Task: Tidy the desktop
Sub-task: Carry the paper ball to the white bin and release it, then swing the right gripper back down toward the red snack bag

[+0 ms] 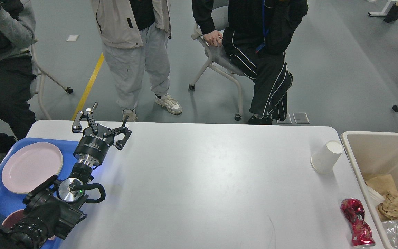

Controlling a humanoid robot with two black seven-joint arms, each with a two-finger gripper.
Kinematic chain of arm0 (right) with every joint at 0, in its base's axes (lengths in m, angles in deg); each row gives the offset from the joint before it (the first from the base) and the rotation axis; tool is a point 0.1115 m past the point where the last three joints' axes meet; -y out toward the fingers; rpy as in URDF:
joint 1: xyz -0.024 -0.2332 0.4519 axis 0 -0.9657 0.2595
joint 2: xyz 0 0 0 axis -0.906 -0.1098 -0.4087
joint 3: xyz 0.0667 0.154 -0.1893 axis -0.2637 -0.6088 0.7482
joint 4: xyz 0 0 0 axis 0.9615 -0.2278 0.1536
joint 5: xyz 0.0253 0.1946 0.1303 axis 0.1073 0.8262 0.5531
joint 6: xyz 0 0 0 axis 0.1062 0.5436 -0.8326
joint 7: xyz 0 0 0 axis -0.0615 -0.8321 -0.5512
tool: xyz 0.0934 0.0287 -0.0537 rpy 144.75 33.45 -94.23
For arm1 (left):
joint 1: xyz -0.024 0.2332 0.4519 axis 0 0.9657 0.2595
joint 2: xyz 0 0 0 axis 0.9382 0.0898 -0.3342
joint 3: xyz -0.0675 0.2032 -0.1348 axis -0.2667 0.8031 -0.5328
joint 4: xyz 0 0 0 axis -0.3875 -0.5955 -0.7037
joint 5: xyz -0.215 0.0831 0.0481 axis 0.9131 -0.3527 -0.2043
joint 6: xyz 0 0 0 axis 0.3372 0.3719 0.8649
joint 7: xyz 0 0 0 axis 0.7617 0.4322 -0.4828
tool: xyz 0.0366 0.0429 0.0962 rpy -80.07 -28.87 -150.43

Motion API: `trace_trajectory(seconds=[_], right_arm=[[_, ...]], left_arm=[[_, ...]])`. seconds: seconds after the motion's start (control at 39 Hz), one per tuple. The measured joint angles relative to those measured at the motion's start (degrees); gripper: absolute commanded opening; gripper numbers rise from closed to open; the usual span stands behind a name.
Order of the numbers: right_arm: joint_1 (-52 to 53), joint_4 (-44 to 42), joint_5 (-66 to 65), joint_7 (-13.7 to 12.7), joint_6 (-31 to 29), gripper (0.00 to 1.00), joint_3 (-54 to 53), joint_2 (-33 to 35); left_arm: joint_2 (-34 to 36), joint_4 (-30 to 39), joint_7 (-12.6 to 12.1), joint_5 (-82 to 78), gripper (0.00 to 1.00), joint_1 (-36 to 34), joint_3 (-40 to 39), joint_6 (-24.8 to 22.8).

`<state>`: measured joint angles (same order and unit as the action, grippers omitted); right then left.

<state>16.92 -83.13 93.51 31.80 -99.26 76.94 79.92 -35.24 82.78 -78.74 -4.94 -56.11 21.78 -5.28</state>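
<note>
Left end effector [107, 119], released at frame left, is empty; the white paper cup [326, 156] and crushed red drink can on the white table [199, 180] suit the unseen right arm.

A lab or office test space: grey floor [340, 69] with a yellow line [89, 86], wheeled chairs [216, 65] and onlookers [135, 52] beyond the table [202, 180].

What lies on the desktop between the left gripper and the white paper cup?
Nothing: in the head view, the desktop is bare between the open left gripper and the white paper cup.
</note>
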Motion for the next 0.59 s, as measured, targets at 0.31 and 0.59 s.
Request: trace_trajectory(seconds=[0.31, 0.59], right_arm=[[21.19, 0.76, -1.70, 0.11, -2.41, 1.00, 1.02, -5.74], [40.96, 12.04, -4.08, 0.60, -28.51, 1.00, 1.19, -11.37]], left_arm=[[0.04, 0.00, 0.00, 0.02, 0.99, 0.01, 0.00, -0.08], [0.02, 0.00, -0.08, -0.06, 0.99, 0.02, 0.00, -0.08]])
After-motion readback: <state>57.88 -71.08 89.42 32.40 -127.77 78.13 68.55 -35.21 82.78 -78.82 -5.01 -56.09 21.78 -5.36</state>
